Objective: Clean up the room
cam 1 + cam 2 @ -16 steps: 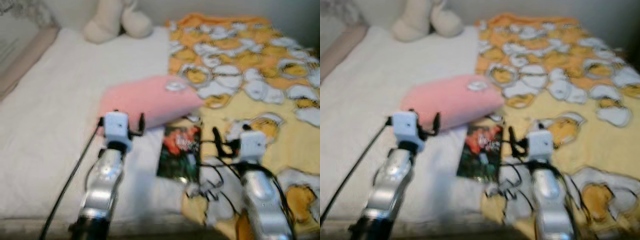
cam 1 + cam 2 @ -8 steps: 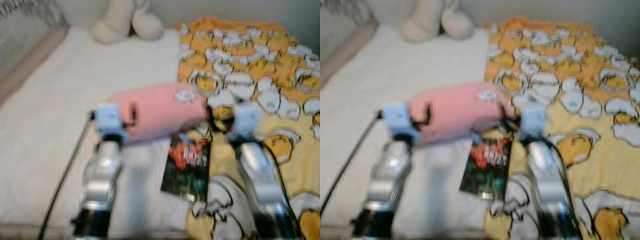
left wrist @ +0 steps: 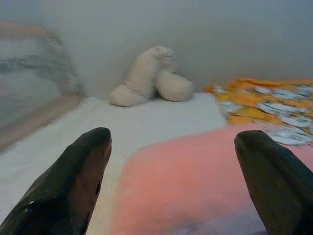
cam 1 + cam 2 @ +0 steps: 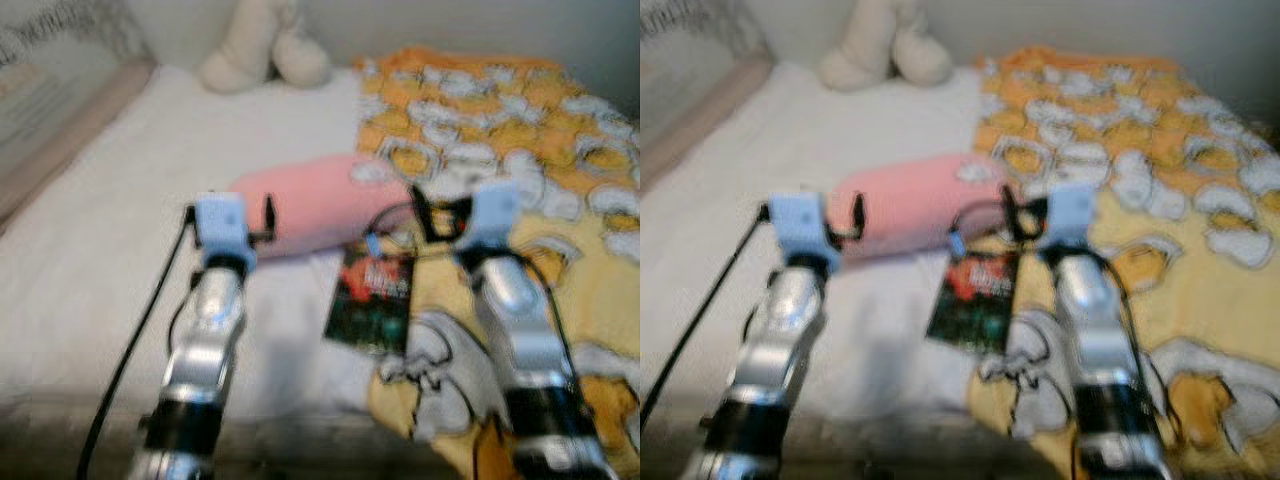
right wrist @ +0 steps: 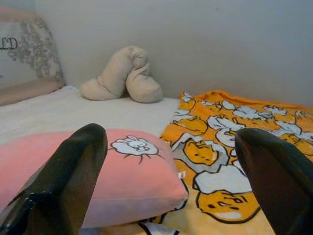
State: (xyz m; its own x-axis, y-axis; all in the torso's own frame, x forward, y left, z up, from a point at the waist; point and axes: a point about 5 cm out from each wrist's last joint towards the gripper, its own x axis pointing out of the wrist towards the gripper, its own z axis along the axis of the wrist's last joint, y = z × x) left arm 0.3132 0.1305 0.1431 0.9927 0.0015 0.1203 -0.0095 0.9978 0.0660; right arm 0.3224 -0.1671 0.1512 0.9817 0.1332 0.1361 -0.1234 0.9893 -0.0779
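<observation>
A pink pillow with a small white rabbit patch lies across the middle of the white bed. My left gripper is open at the pillow's near left end, one finger to each side of it. My right gripper is open just in front of the pillow's right end, fingers spread wide. A dark book lies flat on the sheet between my two arms, below the pillow. A yellow and orange cartoon-print blanket covers the bed's right half.
A cream stuffed toy rests against the wall at the head of the bed. A patterned grey pillow and a padded bed edge run along the left. The bed's near edge is close below my arms.
The whole picture shifted as the camera moved. Both grippers have moved forward to the pillow's two ends.
</observation>
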